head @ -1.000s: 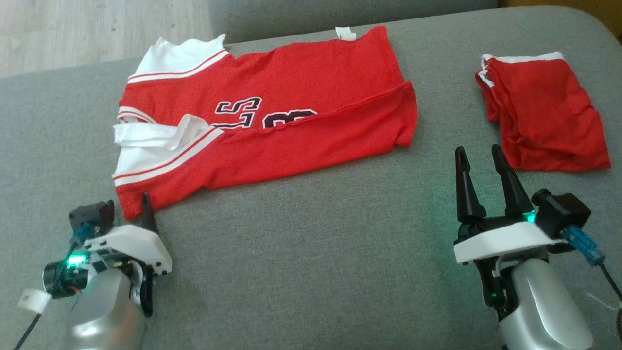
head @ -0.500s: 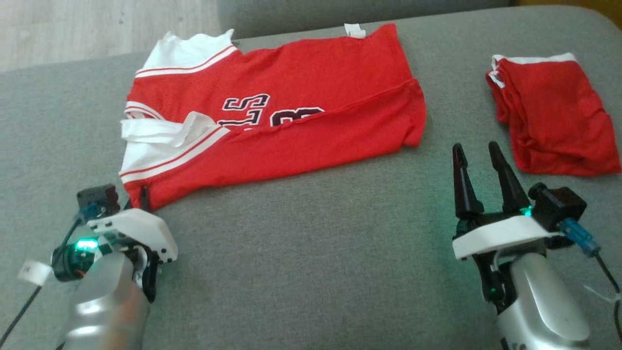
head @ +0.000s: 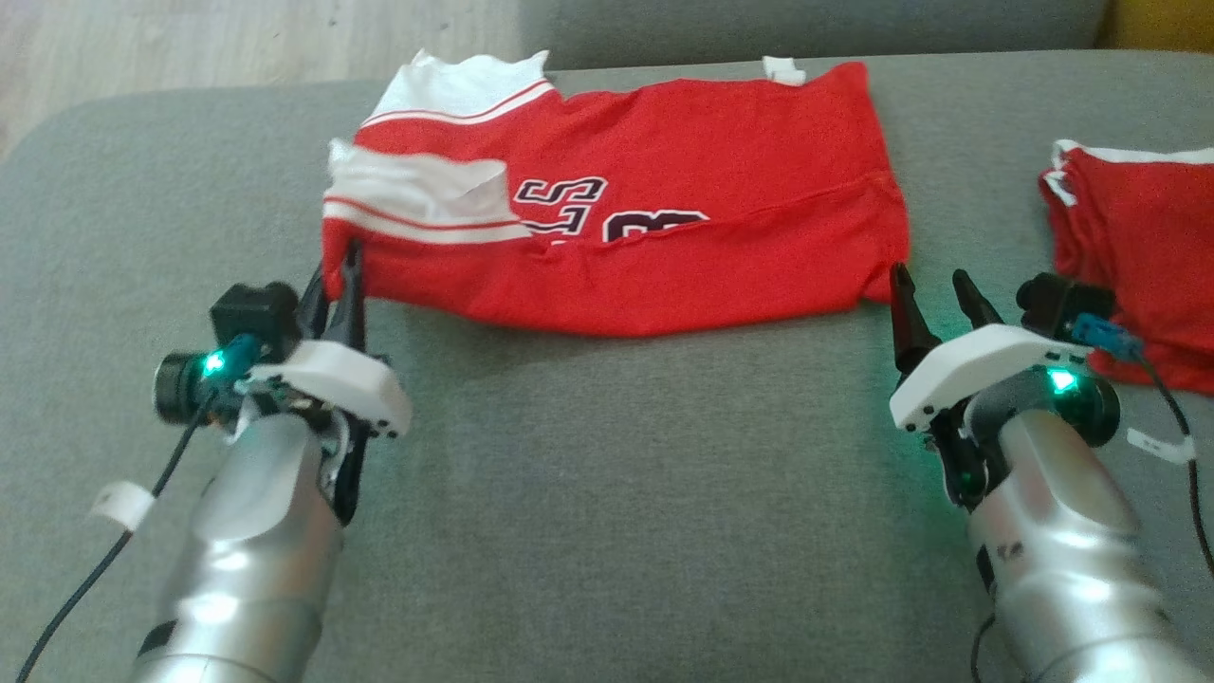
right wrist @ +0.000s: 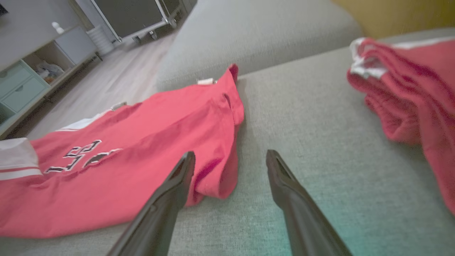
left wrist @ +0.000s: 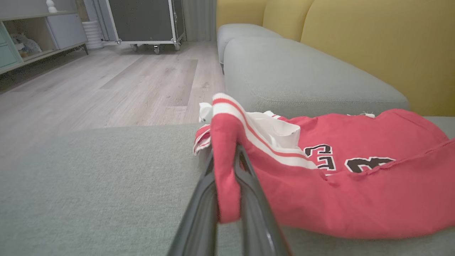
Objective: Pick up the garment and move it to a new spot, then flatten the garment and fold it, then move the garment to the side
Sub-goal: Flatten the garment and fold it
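Garment — red numbered jersey with white striped trim — spread across the grey sofa cushion, near long edge doubled over toward the middle. Pinched at its near left corner by the left gripper, clenched on a bunched fold of red fabric that pokes out between the fingers. Right gripper spread wide, holding nothing, tips at the near right corner but not yet around it; contact hard to tell. Risks from here: pulling with the left side alone likely skews the cloth and drags the doubled edge open, and a shallow bite there could let the corner slide out under tension. On the right, closing short of the hem probably catches only the top layer, or nothing. Also worth watching: second folded red piece close by the right wrist, easy to snag on a sideways sweep.
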{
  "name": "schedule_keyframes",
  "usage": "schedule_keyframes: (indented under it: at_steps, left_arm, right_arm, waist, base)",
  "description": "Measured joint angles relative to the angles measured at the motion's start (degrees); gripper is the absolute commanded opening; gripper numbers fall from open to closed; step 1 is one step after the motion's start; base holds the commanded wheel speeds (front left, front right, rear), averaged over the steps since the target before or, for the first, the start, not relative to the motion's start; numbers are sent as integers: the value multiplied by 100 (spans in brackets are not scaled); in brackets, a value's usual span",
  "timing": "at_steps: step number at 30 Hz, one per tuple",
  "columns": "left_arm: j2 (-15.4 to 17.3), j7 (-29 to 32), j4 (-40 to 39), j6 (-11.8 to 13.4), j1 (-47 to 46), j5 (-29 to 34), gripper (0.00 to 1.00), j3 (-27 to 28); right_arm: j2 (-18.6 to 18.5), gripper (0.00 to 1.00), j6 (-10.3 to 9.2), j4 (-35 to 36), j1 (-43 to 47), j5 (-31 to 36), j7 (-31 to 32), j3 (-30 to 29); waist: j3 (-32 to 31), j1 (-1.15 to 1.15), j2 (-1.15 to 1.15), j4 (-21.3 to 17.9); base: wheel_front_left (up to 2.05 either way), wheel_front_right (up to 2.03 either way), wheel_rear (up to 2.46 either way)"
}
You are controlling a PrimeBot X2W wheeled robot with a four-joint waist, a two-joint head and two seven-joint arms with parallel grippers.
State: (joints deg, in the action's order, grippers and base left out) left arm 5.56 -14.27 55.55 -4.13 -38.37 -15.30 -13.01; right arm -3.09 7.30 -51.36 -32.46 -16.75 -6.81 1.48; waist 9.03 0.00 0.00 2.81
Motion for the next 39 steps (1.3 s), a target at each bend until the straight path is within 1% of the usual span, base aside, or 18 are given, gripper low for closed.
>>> schedule_keyframes:
  at_steps: [4,5,6,9,12,13,14,15,18,23,29,32,36,39]
  left_arm:
    - [-86,-1,-345,-67,4,121,0,-152]
    - [-105,-1,-428,-93,10,125,0,-190]
    - [-115,-1,-460,-94,12,125,0,-202]
    - [-148,-1,-548,-99,27,125,0,-244]
    - [-169,-1,-580,-99,53,126,0,-277]
    - [-172,-1,-579,-99,69,126,0,-285]
    - [-172,-1,-575,-99,87,126,0,-287]
    - [-171,-1,-571,-99,106,126,0,-287]
    - [-165,-1,-509,-98,153,125,0,-282]
    - [-123,-1,-376,-94,314,124,0,-261]
    - [42,-1,-277,-45,821,12,0,-122]
    - [48,-1,-248,-40,1143,-35,0,-83]
    - [103,-1,-222,-40,1545,-125,0,-37]
    - [145,29,-218,-42,1736,-148,0,-37]
  right_arm:
    - [-8,100,0,-916,-500,-80,147,-166]
    - [-18,100,0,-1351,-742,-12,218,-193]
    - [-18,100,0,-1548,-850,56,238,-198]
    - [-19,100,0,-2023,-1084,199,255,-338]
    - [-35,100,0,-2184,-1207,501,263,-468]
    - [-36,48,0,-2209,-1226,578,263,-542]
    - [-36,2,0,-2231,-1235,661,260,-597]
    - [-38,0,0,-2254,-1238,733,245,-645]
    - [-36,0,0,-2327,-1234,825,145,-675]
    - [-37,0,0,-2348,-1187,766,-115,-512]
    - [-35,0,0,-2350,-996,272,-338,58]
    - [-36,0,0,-2319,-762,-35,-343,404]
    - [-34,0,0,-2115,-431,-403,-253,805]
    - [-34,0,0,-1984,-268,-643,-23,1023]
  waist:
    - [70,0,0,172]
    - [106,0,0,242]
    - [123,0,0,271]
    - [163,0,0,350]
    - [187,0,0,393]
    - [188,0,0,400]
    - [184,0,0,402]
    - [175,0,0,402]
    - [115,0,0,372]
    - [-28,0,0,276]
    - [-392,-1,0,50]
    - [-635,-1,0,-65]
    - [-935,-2,0,-223]
    - [-1117,-2,0,-328]
  base:
    - [0,0,0]
    - [0,0,0]
    - [0,0,0]
    - [0,0,0]
    - [0,0,0]
    - [0,0,0]
    - [0,0,0]
    - [0,0,0]
    - [0,0,0]
    - [0,0,0]
    - [0,0,0]
    - [0,0,0]
    - [0,0,0]
    - [0,0,0]
